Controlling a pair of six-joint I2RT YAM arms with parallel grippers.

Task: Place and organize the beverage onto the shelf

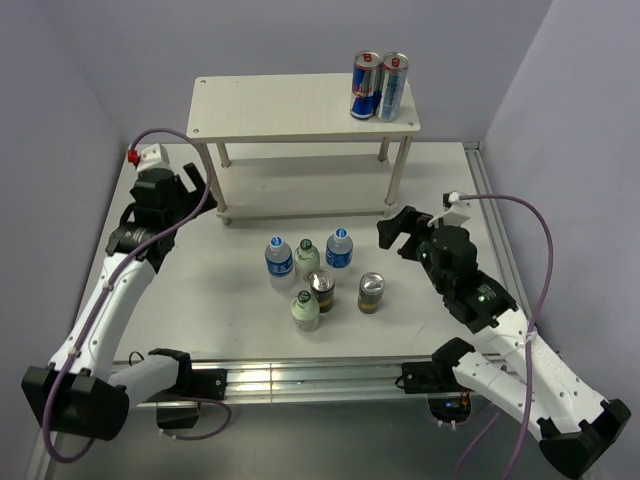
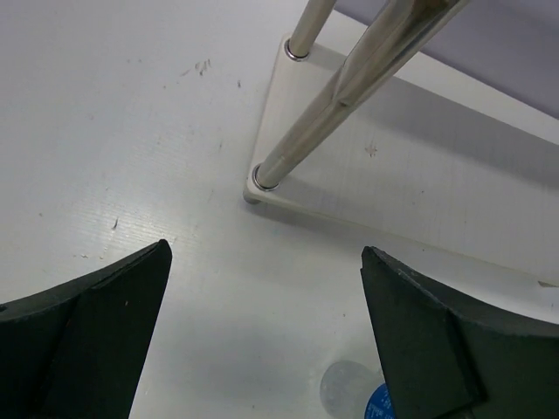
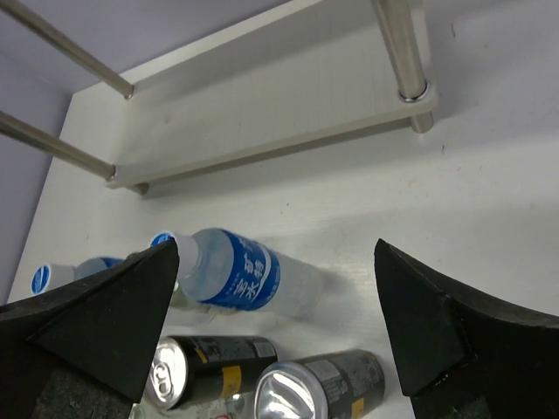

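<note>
Six drinks are standing bunched together on the table (image 1: 215, 315). A green-capped bottle (image 1: 305, 310) is nearest, two short cans (image 1: 321, 291) are just behind it, then a second green-capped bottle (image 1: 306, 258) and two blue-labelled water bottles (image 1: 279, 262). The left gripper (image 1: 198, 195) is hanging at their 10 o'clock, jaws wide and empty. The right gripper (image 1: 395, 228) is hovering at 2 o'clock, likewise gaping. The shelf (image 1: 290, 108) is sitting at 12 o'clock, with two tall blue-and-silver cans (image 1: 378, 87) occupying the right end of its top board.

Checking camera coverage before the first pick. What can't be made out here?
- Left wrist view: a water bottle, only its base and part of its label showing, cut by the bottom edge.
- Right wrist view: leftmost water bottle, mostly behind the right tool's finger.
</note>
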